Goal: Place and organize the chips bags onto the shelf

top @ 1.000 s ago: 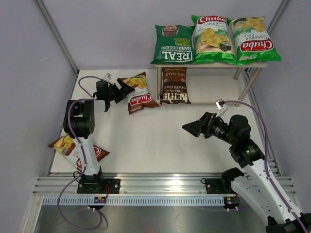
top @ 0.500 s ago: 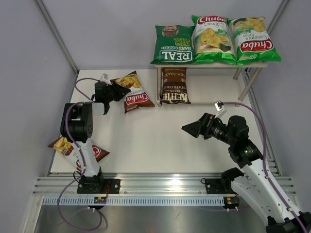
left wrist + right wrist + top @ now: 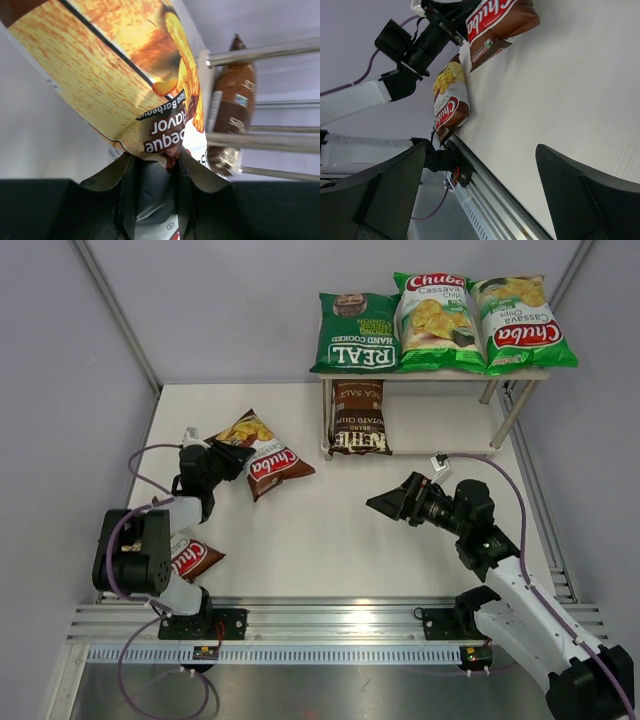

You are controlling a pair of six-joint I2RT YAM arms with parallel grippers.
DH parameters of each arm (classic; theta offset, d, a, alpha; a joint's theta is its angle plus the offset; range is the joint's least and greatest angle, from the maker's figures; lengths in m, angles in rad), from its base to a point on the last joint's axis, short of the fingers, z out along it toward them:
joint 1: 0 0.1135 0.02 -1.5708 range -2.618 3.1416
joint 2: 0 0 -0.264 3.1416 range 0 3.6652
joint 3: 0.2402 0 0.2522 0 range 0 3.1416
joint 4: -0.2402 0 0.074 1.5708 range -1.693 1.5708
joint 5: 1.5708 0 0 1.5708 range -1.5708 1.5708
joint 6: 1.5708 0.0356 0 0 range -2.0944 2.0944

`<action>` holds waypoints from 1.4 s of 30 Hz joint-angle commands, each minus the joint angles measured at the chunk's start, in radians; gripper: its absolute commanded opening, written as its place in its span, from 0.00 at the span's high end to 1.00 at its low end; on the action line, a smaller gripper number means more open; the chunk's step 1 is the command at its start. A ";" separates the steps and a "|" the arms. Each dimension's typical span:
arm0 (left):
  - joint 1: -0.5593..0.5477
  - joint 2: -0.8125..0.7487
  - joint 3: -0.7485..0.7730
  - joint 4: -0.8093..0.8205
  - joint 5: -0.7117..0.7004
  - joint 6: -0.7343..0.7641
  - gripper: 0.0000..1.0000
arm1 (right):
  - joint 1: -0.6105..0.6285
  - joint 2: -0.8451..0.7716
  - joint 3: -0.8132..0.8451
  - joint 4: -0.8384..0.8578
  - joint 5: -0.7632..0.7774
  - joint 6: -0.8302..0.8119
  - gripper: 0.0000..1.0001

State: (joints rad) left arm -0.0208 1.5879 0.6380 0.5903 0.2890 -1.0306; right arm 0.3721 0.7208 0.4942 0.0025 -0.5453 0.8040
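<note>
**Top external:** left gripper [image 3: 230, 460] pinches long side of brown-red Chuba bag [image 3: 266, 458], left of shelf [image 3: 520, 373]; whether bag is lifted off table [image 3: 330, 540] unclear. Top board full: "REAL" bag [image 3: 355, 332], light green Chuba bags [image 3: 436, 308]. Kettle bag [image 3: 360, 418] on lower board. Best approach, likely: carry bag low, slide it flat beside Kettle bag, clear of metal legs. Right gripper [image 3: 387, 503] spread, holding nothing.

**Left wrist:** fingers clamp bag's long side; "Barbeque" legible.

**Right wrist:** second brown-red Chuba bag [image 3: 451, 102] at table edge, logo readable.

- Near brown-red Chuba bag [image 3: 200, 558]: mostly hidden behind left arm [image 3: 135, 555].
- Far brown-red Chuba bag [image 3: 115, 70]: cut off by left wrist view's top edge; fine print blurred.
- Kettle bag [image 3: 358, 430]: far end hidden under shelf [image 3: 430, 374] top board.
</note>
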 commanded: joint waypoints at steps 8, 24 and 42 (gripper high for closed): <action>-0.103 -0.679 -0.354 -0.023 -0.265 -0.301 0.85 | 0.213 0.239 -0.131 0.611 0.195 0.275 0.00; -0.228 -1.247 -0.475 -0.201 -0.317 -0.453 0.81 | 0.576 0.623 0.168 0.786 0.433 0.083 0.00; -0.330 -1.178 -0.483 -0.014 -0.191 -0.479 0.81 | 0.590 0.733 0.317 0.737 0.489 0.015 0.01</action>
State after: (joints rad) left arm -0.3008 0.4210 0.1410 0.4232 0.0559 -1.4940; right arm 0.9546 1.4452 0.7506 0.7055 -0.0956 0.8558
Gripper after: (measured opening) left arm 0.307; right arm 0.993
